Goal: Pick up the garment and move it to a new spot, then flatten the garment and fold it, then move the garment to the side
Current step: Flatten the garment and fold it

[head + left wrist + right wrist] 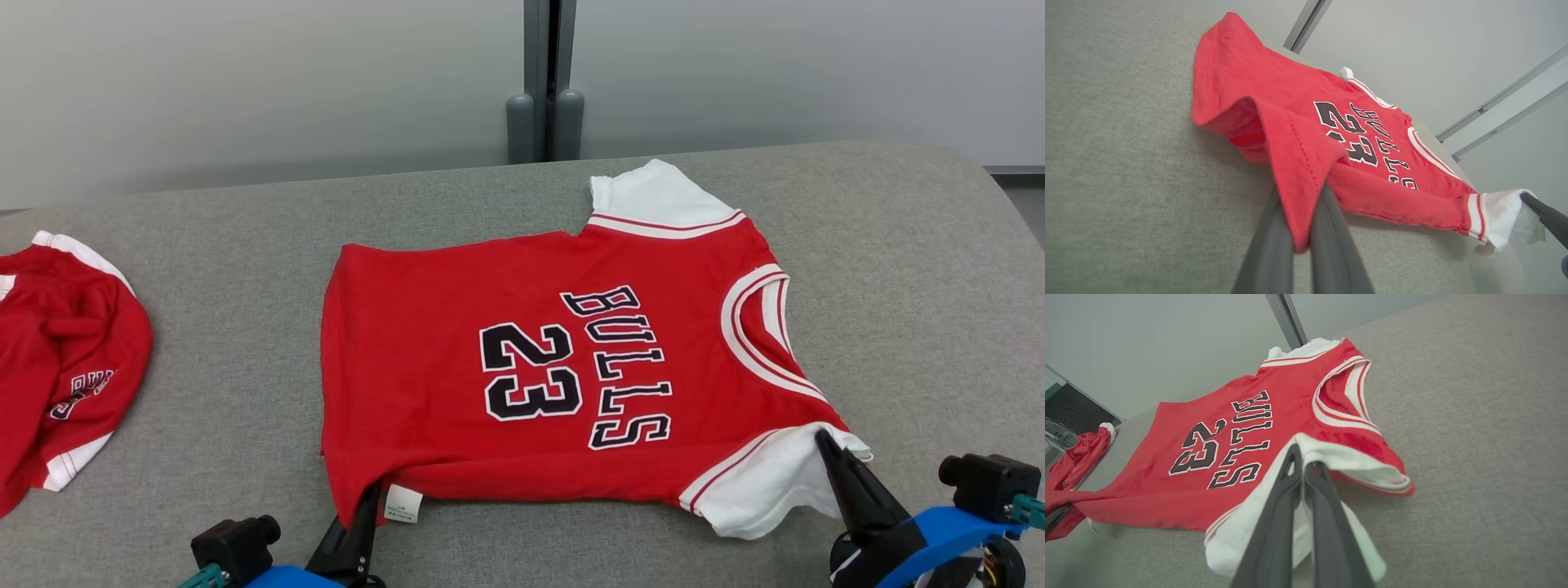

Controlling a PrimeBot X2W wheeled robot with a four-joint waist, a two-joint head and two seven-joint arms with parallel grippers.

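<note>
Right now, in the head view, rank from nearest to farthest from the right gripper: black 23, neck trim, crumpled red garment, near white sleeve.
1. white sleeve: pinched in the right gripper, lower right.
2. neck trim: just beyond, right side.
3. black 23: centre of the chest.
4. crumpled red garment: far left.

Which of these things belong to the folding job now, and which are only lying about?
In the job: red jersey; left gripper, shut on its hem corner; right gripper, shut on its white sleeve.
Lying about: crumpled red garment, at the left of the table; grey post behind it.
</note>
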